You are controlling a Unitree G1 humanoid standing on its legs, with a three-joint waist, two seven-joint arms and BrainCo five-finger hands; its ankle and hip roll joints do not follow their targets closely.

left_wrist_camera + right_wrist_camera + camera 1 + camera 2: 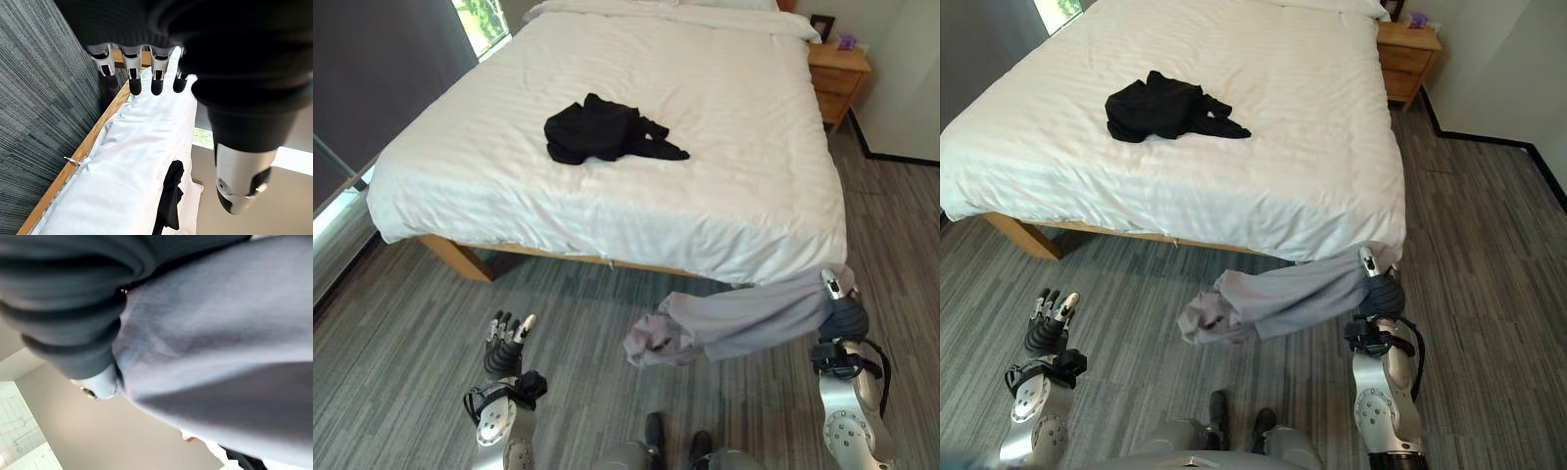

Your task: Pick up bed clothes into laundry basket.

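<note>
The wide bed with a white striped duvet and light wooden frame (pixel 636 117) is serving as the landmark here. A crumpled black garment (pixel 605 130) is lying on top of the duvet, roughly in the middle of the bed and well apart from both hands.

The right hand (pixel 840 311) is hovering just off the bed's near right corner, above the grey striped carpet floor (pixel 401 313). A long pale grey cloth garment (pixel 734 321) is hanging from this hand and trailing out sideways below the foot edge of the bed, its bunched loose end dangling clear of the duvet and above the carpet. In the right wrist view the grey cloth (pixel 220 333) is pressing right against the hand's dark ribbed cover; the hand is clasping the garment, with one silver finger poking up past the cloth.

The left hand (pixel 504 343) is floating over the carpet in front of the bed's foot edge, nearer the bed's left corner. Its fingers (pixel 157 78) are reaching out straight and relaxed toward the bed, holding nothing.

A small wooden nightstand (pixel 837 76) is standing beside the head end of the bed on its right side.
</note>
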